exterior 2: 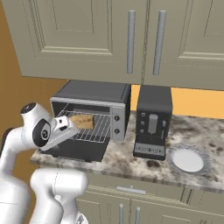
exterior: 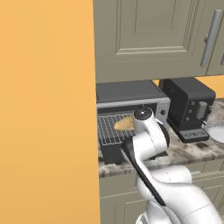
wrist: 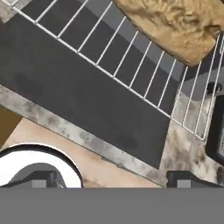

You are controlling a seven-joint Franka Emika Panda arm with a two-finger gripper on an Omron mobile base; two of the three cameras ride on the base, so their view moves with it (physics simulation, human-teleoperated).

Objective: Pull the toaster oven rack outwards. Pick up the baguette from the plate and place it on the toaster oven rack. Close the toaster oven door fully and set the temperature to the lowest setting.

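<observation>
While the baguette [exterior 2: 82, 120] lies on the toaster oven rack [exterior 2: 98, 127], hangs near with gripper [exterior 2: 73, 126] spread wide, holding nothing.

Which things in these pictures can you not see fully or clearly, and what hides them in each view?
- Dark flat toaster oven door: left base view, the white arm covers its right part.
- Tan-golden baguette: hand view, cut off by the top edge.
- Small black oven knobs: right base view, too small to read a setting.
- Round pale plate: left base view, cut off by the right edge.
</observation>
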